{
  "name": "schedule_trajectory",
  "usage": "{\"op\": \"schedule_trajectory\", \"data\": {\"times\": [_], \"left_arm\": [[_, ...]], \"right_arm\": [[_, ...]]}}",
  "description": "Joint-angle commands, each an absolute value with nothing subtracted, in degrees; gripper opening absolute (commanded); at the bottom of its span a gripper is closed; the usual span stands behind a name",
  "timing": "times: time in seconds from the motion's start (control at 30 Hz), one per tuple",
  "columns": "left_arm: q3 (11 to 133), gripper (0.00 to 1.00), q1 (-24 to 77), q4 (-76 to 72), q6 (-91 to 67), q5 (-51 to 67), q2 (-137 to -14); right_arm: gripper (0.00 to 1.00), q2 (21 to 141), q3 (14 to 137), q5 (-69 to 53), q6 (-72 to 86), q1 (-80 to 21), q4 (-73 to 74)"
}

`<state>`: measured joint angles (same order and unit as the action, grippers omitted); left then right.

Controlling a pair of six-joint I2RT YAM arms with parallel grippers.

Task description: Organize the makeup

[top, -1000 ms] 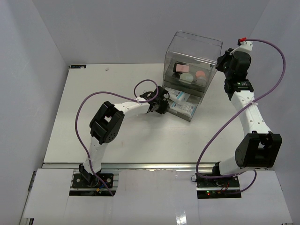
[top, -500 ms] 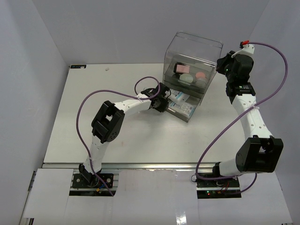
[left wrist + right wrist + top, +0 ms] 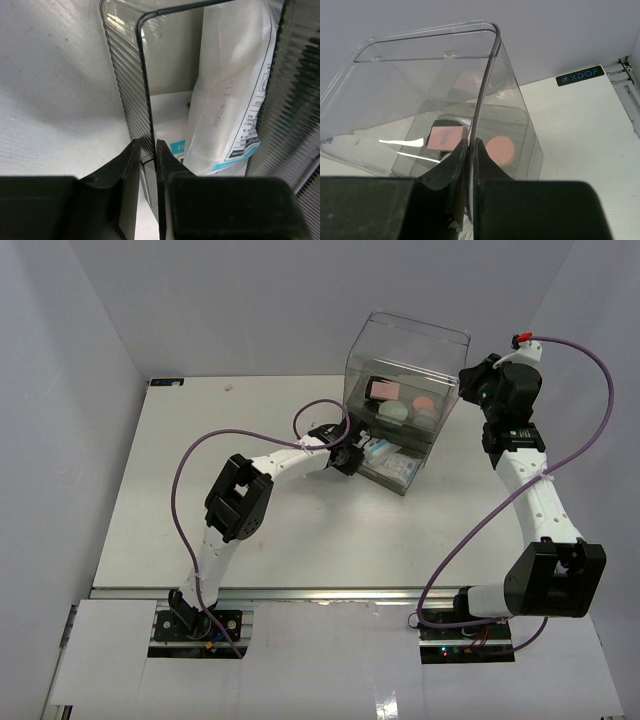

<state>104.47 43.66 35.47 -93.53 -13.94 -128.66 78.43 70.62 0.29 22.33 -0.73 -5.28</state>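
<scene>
**Makeup packets (image 3: 225, 100) lying in the open lower drawer (image 3: 122, 75), left jaws on its wall**

You are pinching the ribbed grey wall of that drawer with the left gripper (image 3: 148, 150). The jaws are clamping almost together, with only the thin wall between them, at the drawer's left front corner. The white-and-blue packets are lying inside the drawer, just right of the jaws and beyond them. Their long axis is running away from the fingertips along the drawer's front wall. One packet seems to be leaning over a flatter one, and neither is touching the fingers.

Your right gripper (image 3: 470, 147) is clenching the clear box (image 3: 420, 55) at its upper right edge, with the thin clear wall trapped between the jaws. Through that wall the pink palette (image 3: 447, 137) and a round compact (image 3: 500, 150) are showing on the upper level, below and ahead of the jaws.

The drawer is sticking out of the box toward the near side of the table (image 3: 200, 490), so its sliding line is running from your left jaws back into the box. The left arm is sitting nearer the drawer, and the right appears to be acting as the brace. Judging by the cosmetics lying inside, you are most likely sliding the drawer home. If so, you are needing a push straight along that line, so the drawer is not jamming and the box is not skidding.
</scene>
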Motion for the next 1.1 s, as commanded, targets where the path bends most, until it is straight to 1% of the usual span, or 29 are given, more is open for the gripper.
{"op": "schedule_trajectory", "data": {"times": [0.0,0.13,0.27,0.37,0.5,0.63,0.73,0.83,1.0,1.07], "left_arm": [[106.41,0.23,44.12,27.23,-94.83,-12.95,-126.91],[103.82,0.23,44.12,24.14,-95.97,-12.13,-126.86],[103.96,0.24,44.1,21.72,-94.15,-11.71,-126.88],[105.0,0.28,44.03,21.61,-92.91,-11.3,-127.18],[101.58,0.44,44.12,20.31,-92.37,-9.99,-125.35],[92.05,0.58,44.12,12.45,-88.62,-10.08,-118.42],[87.71,0.68,44.12,10.77,-85.5,-10.48,-113.86],[84.21,0.72,44.12,9.64,-83.5,-10.31,-110.32],[77.52,0.72,44.03,6.18,-77.99,-10.07,-104.21],[75.31,0.72,43.91,3.65,-74.85,-9.8,-101.51]], "right_arm": [[0.08,76.56,67.21,-8.79,24.11,-2.11,-1.56],[0.08,75.66,65.57,-8.37,23.0,-2.11,-2.04],[0.08,75.57,64.94,-9.29,22.41,-2.13,-2.3],[0.08,75.59,64.6,-9.57,22.49,-2.11,-2.38],[0.08,75.5,64.51,-8.81,22.08,-2.15,-2.51],[0.08,75.15,64.61,-7.76,21.38,-2.19,-2.8],[0.08,75.07,64.69,-7.16,21.11,-2.11,-3.06],[0.08,75.15,64.72,-6.62,20.8,-2.14,-3.25],[0.08,74.6,64.95,-6.05,19.68,-2.07,-3.53],[0.12,74.21,65.06,-5.78,18.96,-2.11,-3.7]]}}
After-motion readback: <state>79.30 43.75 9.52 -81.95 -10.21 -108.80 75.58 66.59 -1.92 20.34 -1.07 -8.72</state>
